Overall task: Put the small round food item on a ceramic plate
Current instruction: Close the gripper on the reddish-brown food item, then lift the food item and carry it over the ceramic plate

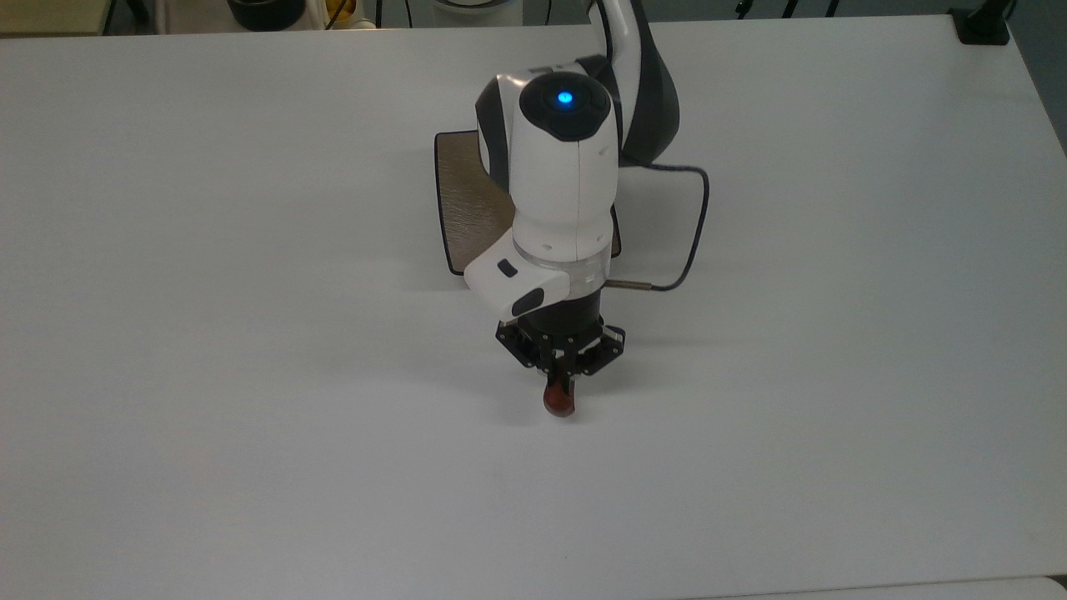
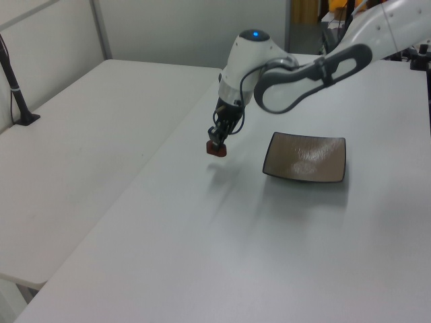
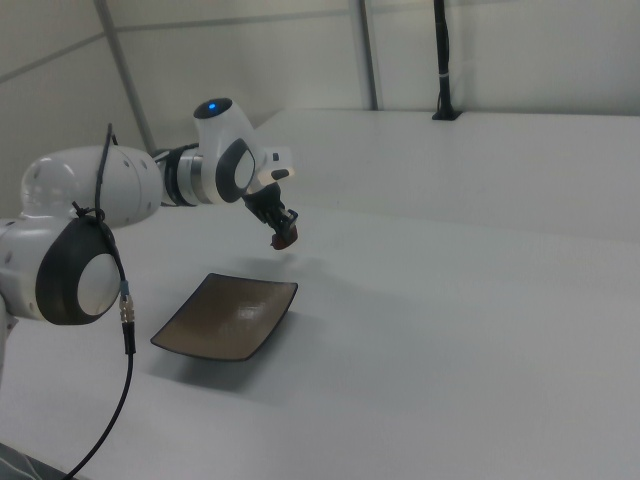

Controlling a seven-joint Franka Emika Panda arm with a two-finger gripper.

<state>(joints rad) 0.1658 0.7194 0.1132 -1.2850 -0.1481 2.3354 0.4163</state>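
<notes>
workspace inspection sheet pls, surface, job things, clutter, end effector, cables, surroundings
surface: white table, bare around the work.
job's things: small round food item held off the table; ceramic plate holds nothing.
clutter: nothing seen.
end effector: end effector shut on the food item, short of the plate.
cables: dark cable loops off the arm's wrist over the table.
surroundings: second white table; black post at the table's far edge.
</notes>
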